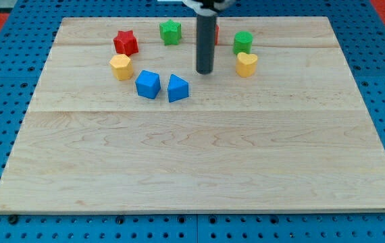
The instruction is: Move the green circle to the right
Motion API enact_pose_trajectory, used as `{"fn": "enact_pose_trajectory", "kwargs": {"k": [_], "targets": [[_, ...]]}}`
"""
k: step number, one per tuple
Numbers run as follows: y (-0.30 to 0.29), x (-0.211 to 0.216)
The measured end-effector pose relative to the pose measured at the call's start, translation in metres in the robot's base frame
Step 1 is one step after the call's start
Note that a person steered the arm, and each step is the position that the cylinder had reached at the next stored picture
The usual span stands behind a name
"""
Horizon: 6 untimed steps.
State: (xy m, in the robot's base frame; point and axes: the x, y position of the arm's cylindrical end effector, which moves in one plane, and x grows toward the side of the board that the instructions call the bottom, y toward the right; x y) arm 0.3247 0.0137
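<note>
The green circle [242,42] is a short green cylinder near the view's top, right of centre, on the wooden board [199,162]. My tip [204,71] touches the board to the left of and a little below the green circle, with a gap between them. A yellow heart [246,64] sits just below the green circle. A red block [217,35] is mostly hidden behind the rod, to the left of the green circle.
A green star [170,31] and a red star [125,42] lie at the top left. A yellow hexagon [120,67], a blue cube [148,84] and a blue wedge-like block [177,88] lie left of and below my tip. Blue pegboard [3,81] surrounds the board.
</note>
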Motion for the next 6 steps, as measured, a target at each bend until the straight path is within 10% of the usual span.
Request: {"fn": "enact_pose_trajectory", "kwargs": {"k": [3,6], "targets": [[0.084,-0.069],[0.141,-0.048]]}}
